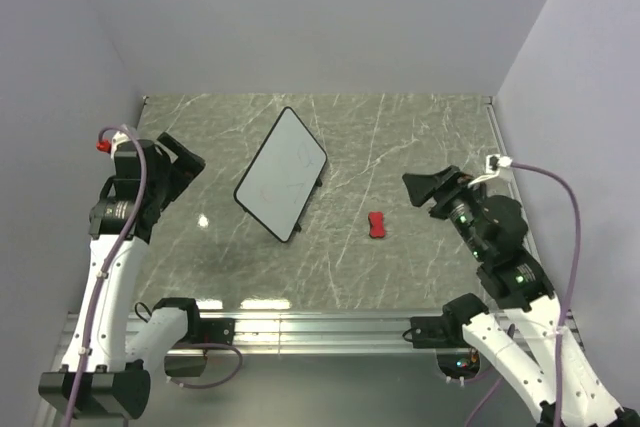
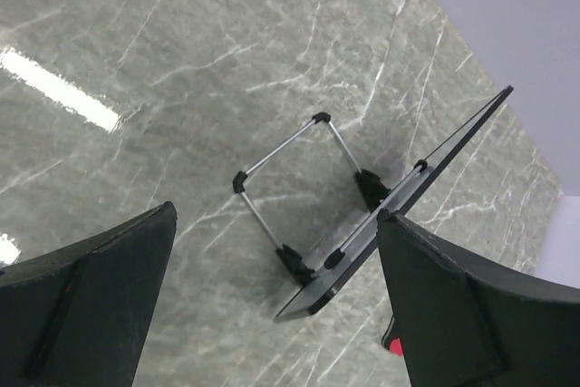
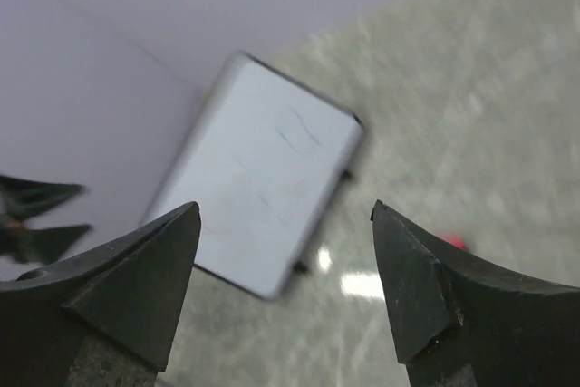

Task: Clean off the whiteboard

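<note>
The whiteboard point(image 1: 282, 173) stands tilted on small black legs in the middle of the marble table, with faint scribbles on its white face. The left wrist view shows its back edge point(image 2: 426, 178) and wire stand point(image 2: 290, 178). A small red eraser point(image 1: 377, 225) lies on the table to the right of the board. My left gripper point(image 1: 180, 162) hovers left of the board, open and empty point(image 2: 276, 215). My right gripper point(image 1: 425, 189) hangs right of the eraser, open and empty point(image 3: 285, 210). It faces the whiteboard point(image 3: 267, 178), with the eraser point(image 3: 453, 242) peeking past its right finger.
Lilac walls close in the table point(image 1: 400, 137) at the back, left and right. A metal rail point(image 1: 320, 327) runs along the near edge between the arm bases. Bright light glare marks the marble left of the board.
</note>
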Robot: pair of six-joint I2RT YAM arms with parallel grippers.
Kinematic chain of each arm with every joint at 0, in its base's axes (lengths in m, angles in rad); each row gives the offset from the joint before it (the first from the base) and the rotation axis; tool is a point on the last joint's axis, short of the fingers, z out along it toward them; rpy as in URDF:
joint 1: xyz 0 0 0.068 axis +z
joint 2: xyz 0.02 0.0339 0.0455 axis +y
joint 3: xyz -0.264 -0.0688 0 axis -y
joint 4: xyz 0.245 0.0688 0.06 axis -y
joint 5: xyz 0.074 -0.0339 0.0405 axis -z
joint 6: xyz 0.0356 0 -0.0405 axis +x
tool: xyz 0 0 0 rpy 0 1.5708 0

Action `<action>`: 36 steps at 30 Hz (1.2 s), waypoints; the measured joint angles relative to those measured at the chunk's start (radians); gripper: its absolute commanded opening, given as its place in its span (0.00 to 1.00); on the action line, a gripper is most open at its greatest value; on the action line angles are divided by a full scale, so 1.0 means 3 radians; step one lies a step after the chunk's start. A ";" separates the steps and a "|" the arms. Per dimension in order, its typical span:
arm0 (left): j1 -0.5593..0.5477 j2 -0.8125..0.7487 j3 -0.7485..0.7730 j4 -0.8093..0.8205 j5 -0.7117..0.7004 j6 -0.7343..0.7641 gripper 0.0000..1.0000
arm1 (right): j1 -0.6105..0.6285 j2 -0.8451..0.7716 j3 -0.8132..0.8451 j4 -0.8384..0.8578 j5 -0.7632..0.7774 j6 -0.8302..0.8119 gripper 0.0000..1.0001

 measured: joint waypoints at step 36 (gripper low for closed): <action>-0.2041 0.0379 -0.0315 -0.0134 -0.0585 -0.0687 0.60 | -0.0058 0.1297 0.0153 -0.1649 -0.0256 -0.0106 0.86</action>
